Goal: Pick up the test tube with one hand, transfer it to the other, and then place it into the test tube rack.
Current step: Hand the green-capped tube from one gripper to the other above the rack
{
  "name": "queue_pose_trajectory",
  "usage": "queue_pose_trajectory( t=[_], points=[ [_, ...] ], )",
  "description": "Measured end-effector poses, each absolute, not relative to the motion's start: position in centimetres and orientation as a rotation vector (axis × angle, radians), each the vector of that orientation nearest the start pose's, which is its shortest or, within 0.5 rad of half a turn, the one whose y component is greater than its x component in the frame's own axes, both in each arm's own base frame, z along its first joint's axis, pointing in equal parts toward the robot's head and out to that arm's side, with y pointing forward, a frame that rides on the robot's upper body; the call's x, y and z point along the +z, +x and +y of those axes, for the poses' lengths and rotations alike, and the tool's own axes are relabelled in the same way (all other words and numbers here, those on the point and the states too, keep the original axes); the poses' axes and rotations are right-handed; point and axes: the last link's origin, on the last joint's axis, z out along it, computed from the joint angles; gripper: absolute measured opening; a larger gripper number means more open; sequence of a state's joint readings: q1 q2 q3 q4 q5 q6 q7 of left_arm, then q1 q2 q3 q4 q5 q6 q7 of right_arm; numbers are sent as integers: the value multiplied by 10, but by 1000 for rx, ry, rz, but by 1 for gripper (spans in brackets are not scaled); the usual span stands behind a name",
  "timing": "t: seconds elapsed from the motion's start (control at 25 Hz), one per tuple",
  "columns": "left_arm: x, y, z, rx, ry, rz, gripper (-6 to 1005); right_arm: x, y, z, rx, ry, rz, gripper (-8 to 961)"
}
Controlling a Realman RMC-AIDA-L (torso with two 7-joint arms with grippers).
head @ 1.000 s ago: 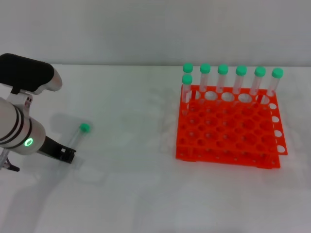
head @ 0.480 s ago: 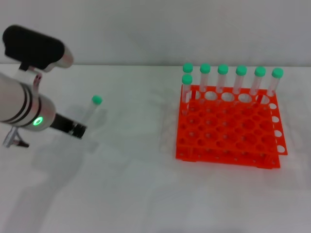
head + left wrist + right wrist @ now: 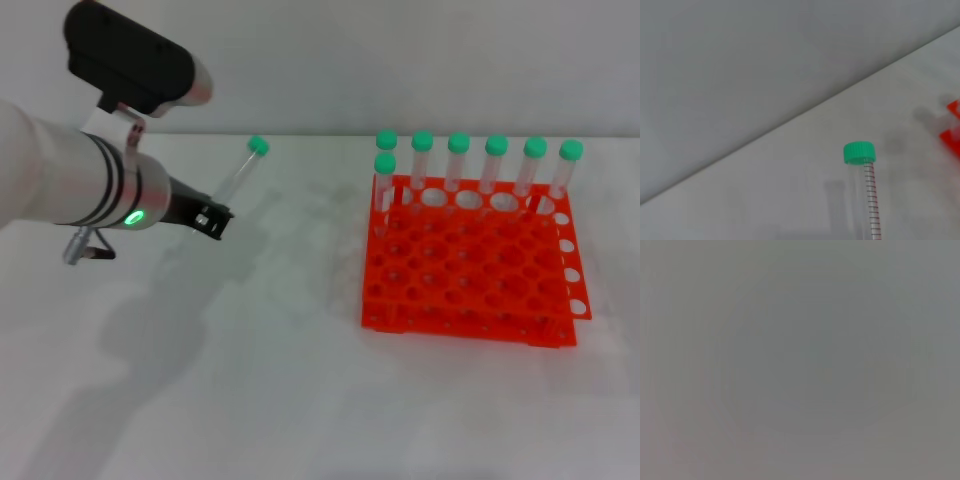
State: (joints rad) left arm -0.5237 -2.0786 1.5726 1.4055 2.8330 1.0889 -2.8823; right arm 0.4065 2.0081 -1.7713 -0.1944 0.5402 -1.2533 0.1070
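My left gripper (image 3: 215, 220), black claws on a thick white-and-silver arm with a green light, is shut on the lower end of the test tube (image 3: 240, 172). The clear tube tilts up and to the right, green cap on top, held above the table at the left. It also shows in the left wrist view (image 3: 866, 190), cap up. The orange test tube rack (image 3: 470, 265) stands on the table at the right, apart from the gripper. The right gripper is out of view; the right wrist view shows only flat grey.
Several capped tubes (image 3: 458, 165) stand in the rack's back row, with one more in front at its left end (image 3: 385, 185). A corner of the rack shows in the left wrist view (image 3: 952, 130). The white table (image 3: 280, 380) ends at a grey wall behind.
My left arm has lifted the test tube off the table and carried it up and to the right, toward the rack. The rack and its tubes have not moved.
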Motion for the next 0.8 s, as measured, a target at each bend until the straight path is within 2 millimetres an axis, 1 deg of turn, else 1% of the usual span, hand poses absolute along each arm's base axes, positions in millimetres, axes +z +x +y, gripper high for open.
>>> queue_pose_trajectory(
  t=[0.08,0.28,0.52,0.64,0.8],
  points=[
    [-1,-172,394,235,-2191,-777,189,69,346,340,712,-1340,392,885],
    [-5,-165,396,194,-2199,-709,190,64,338,340,833,-1421,426,885],
    [-14,-151,398,143,-2222,-575,189,74,337,345,1019,-1526,575,885],
    [-20,-143,399,107,-2233,-480,189,80,337,348,1086,-1582,649,885],
    [-20,-137,402,58,-2220,-431,190,85,335,350,1149,-1659,734,885]
  ],
)
